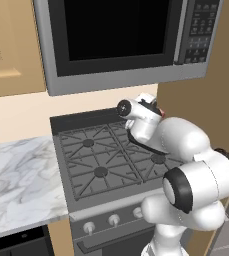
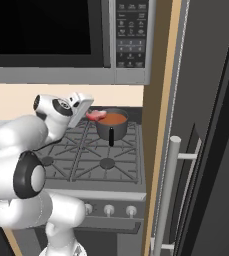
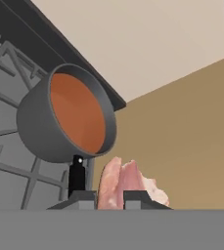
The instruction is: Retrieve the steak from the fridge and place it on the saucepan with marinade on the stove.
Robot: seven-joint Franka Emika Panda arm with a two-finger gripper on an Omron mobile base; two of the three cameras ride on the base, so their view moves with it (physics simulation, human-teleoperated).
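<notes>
Up over the stove [image 2: 101, 160], the gripper [image 3: 109, 199] is clamped on the steak [image 3: 125, 185], whose pink, pale-marbled slab stands out between the two dark fingertips [image 3: 81, 199] in the hand view. From the right base view the steak [image 2: 96, 115] hangs in the air just beside the left rim of the saucepan [image 2: 113, 125], level with its top and not yet inside it. The saucepan sits on the black grates at the back right burner, upright, with orange-red liquid filling it and its short black handle [image 2: 111, 136] pointing toward the front of the range. In the hand view the saucepan [image 3: 59, 122] appears tilted because the hand is rolled, its open mouth facing the camera and the handle [image 3: 76, 173] close to the near fingertip. A microwave [image 2: 66, 40] hangs above the cooktop, and a tan side panel [image 2: 158, 125] runs up the stove's right side. Past that panel is the fridge [image 2: 206, 150], grey, with a long vertical bar handle [image 2: 167, 195]. Round knobs [image 2: 119, 210] line the stove front. To the left, in the left base view, a marble counter [image 1: 16, 185] adjoins the stove [image 1: 111, 160].
</notes>
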